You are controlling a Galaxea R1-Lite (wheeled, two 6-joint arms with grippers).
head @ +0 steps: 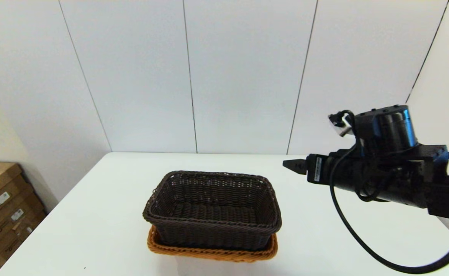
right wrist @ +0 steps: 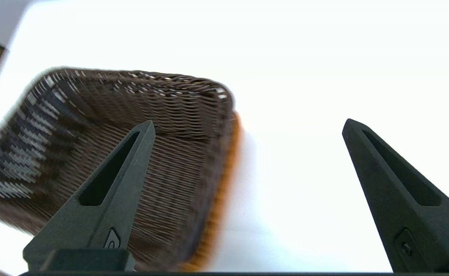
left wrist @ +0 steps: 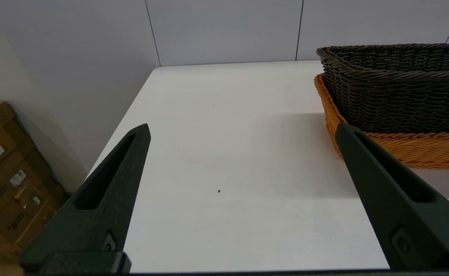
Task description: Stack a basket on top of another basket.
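The dark brown basket (head: 213, 209) sits nested inside the orange-tan basket (head: 209, 253) at the table's front centre, its rim above the orange one. Both appear in the left wrist view, dark basket (left wrist: 400, 88) over orange basket (left wrist: 412, 149), and in the right wrist view, dark basket (right wrist: 105, 161) with a strip of orange basket (right wrist: 224, 184) along its edge. My right gripper (head: 291, 165) hangs in the air to the right of the baskets, raised above them, open and empty (right wrist: 247, 126). My left gripper (left wrist: 241, 130) is open and empty, raised over the table left of the baskets; it is out of the head view.
The white table (head: 94, 214) meets a white panelled wall behind. Cardboard boxes (head: 2, 207) stand on the floor past the table's left edge. A black cable (head: 358, 237) loops below my right arm.
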